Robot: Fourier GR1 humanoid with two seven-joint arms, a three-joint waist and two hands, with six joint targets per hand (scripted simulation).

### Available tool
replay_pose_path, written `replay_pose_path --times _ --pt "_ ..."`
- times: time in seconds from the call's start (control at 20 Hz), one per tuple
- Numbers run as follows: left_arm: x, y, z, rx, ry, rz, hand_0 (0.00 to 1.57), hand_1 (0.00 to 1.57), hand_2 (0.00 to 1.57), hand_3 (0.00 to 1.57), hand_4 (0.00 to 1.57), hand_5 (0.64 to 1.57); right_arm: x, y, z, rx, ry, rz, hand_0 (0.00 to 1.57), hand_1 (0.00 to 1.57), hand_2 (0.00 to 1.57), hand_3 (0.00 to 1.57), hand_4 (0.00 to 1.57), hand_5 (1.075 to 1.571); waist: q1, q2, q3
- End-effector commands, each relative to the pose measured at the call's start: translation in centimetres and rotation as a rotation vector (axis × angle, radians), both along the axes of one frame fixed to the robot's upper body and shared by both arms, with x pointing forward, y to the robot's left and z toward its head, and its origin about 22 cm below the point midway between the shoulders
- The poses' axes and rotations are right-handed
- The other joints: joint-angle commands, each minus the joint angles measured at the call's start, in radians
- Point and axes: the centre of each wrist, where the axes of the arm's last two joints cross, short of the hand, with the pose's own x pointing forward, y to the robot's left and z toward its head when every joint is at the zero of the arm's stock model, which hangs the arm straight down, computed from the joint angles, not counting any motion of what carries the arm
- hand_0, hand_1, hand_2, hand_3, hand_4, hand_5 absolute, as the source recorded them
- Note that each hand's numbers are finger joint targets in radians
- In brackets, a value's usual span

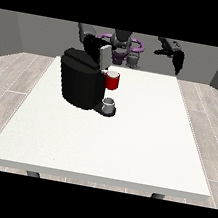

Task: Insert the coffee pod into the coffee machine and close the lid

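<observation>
One camera only, and it stands across the desk from the robot, facing it head on. It sits above desk height and tilts downward, so the whole white top shows from near edge to far edge, with plank floor on both sides and grey walls behind. It keeps well back: the robot is small at the top, its arms reaching toward the lens, though the coffee machine on the far left part of the desk looks fairly big. No second view shares this scene.
</observation>
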Motion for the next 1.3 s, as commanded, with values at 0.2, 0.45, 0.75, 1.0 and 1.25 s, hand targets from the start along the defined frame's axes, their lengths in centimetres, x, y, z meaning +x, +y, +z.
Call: replay_pose_path --times 0.2,0.45,0.75,1.0,1.25 --pt "0.1 0.3 -0.5 0.000 0.015 0.014 0.00 0.00 0.00 0.00 0.17 1.571 0.0 4.0 0.2 -0.075 0.015 0.066 0.00 0.00 0.00 0.00 0.06 1.571 0.000 -0.031 0.0010" --pt "1.0 -0.2 0.5 -0.020 -0.051 -0.042 0.00 0.00 0.00 0.00 0.12 1.571 0.9 5.3 2.5 -0.116 -0.076 0.061 0.00 0.00 0.00 0.00 0.12 1.571 0.008 0.005 0.0009" --pt "0.8 -4.2 1.9 -0.023 -0.095 -0.072 0.00 0.00 0.00 0.00 0.14 1.571 1.7 4.1 2.5 -0.069 -0.070 0.059 0.00 0.00 0.00 0.00 0.12 1.571 0.027 -0.020 0.0012" --pt "-1.5 -1.8 -2.7 -0.043 -0.050 -0.020 0.00 0.00 0.00 0.00 0.19 1.571 -0.2 6.6 1.8 -0.012 -0.082 0.199 0.00 0.00 0.00 0.00 0.18 1.571 -0.046 -0.081 0.0008" --pt "-2.1 -2.9 -3.6 -0.056 0.036 -0.009 0.00 0.00 0.00 0.00 0.19 1.571 -3.4 6.4 -2.8 0.166 -0.010 0.200 0.00 0.00 0.00 0.00 0.29 1.571 -0.070 -0.164 0.0013"
